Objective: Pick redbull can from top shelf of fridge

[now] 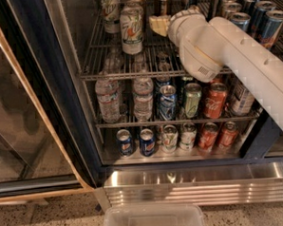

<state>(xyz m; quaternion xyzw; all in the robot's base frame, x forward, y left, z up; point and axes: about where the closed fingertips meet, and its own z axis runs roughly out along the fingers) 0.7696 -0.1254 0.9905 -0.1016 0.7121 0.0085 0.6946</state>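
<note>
The fridge [60, 105] stands open. On its top shelf [125, 74], several slim blue-and-silver redbull cans [270, 28] stand in rows at the right. My white arm reaches in from the right across the shelf. My gripper [158, 24] is over the middle of the top shelf, just below a dark bronze-brown can [163, 1] and right of a white-and-green can [131, 31]. It is well left of the redbull cans and holds nothing that I can see. The arm hides part of the redbull rows.
The lower shelves hold water bottles [107, 100] and soda cans [214, 99]. The glass door [23, 116] is swung open at the left. A ribbed steel base panel [193, 188] lies below, with a clear plastic bin [154, 221] on the floor in front.
</note>
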